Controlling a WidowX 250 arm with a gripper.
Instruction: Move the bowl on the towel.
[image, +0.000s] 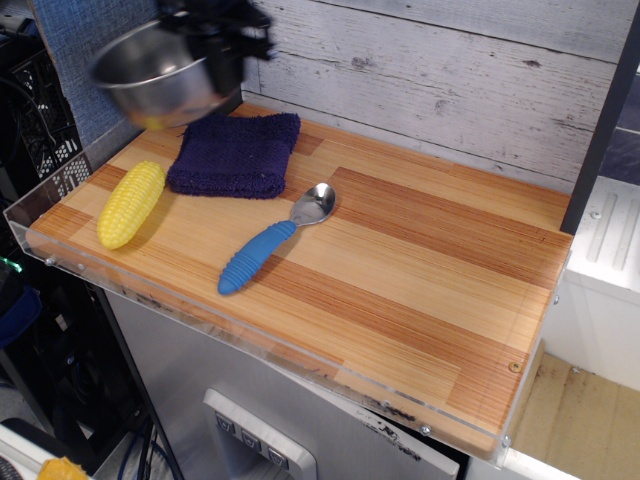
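Bowl (155, 80): shiny steel, motion-blurred, held in the air above the board's back-left corner, beside the towel (236, 153)
Towel: dark purple, folded flat
Gripper (215, 42): clamped on the bowl's rim, blurred, descending from the top edge

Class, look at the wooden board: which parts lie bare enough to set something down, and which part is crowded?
The whole right half of the wooden board, from the spoon to the far right edge, is bare. A narrower bare strip runs along the front edge below the corn and spoon. The back left corner is crowded: towel, corn, and the bowl held above by the gripper.
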